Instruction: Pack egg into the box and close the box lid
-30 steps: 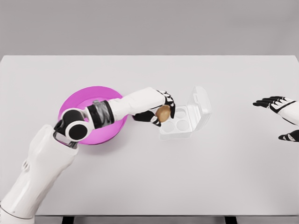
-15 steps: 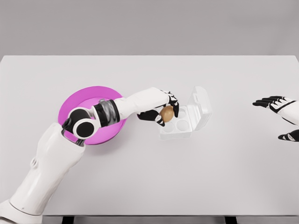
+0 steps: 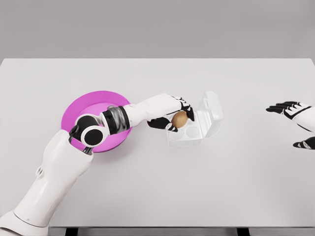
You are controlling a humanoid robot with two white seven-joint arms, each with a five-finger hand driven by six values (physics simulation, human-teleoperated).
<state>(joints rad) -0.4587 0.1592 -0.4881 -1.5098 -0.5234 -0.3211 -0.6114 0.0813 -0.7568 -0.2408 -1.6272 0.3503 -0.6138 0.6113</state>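
1. Gripping the small brown egg (image 3: 179,119) between curled black-and-white fingers (image 3: 189,112), left hand (image 3: 173,117) now reaching over the far-left corner of the clear plastic egg box (image 3: 193,131).
2. Having carried the egg rightward over the last second: earlier hovering just off the box's left edge, now hanging above its left cups.
3. Meaning, by judgement, transport nearly finishing and lowering into a cup coming next; release not yet done, lid not yet closed.

Going left to right across the head view:

4. Rising from the lower left corner, white upper arm angling up to the round black-and-white elbow joint (image 3: 91,136).
5. Overlapping the flat round magenta plate (image 3: 78,110) at elbow and forearm; nothing visible lying on the plate's bare part.
6. Stretching rightward and slightly upward, forearm running almost level above the white table (image 3: 157,187), wrist bending down toward the box.
7. Standing open, hinged transparent lid (image 3: 212,107) tilting up and away on the box's right side, clear of the hand.
8. Showing empty round cups in the box tray, as far as transparency allows telling.
9. Idling at the far right edge, well apart from the box, right hand (image 3: 294,114) hovering with fingers spread and holding nothing.
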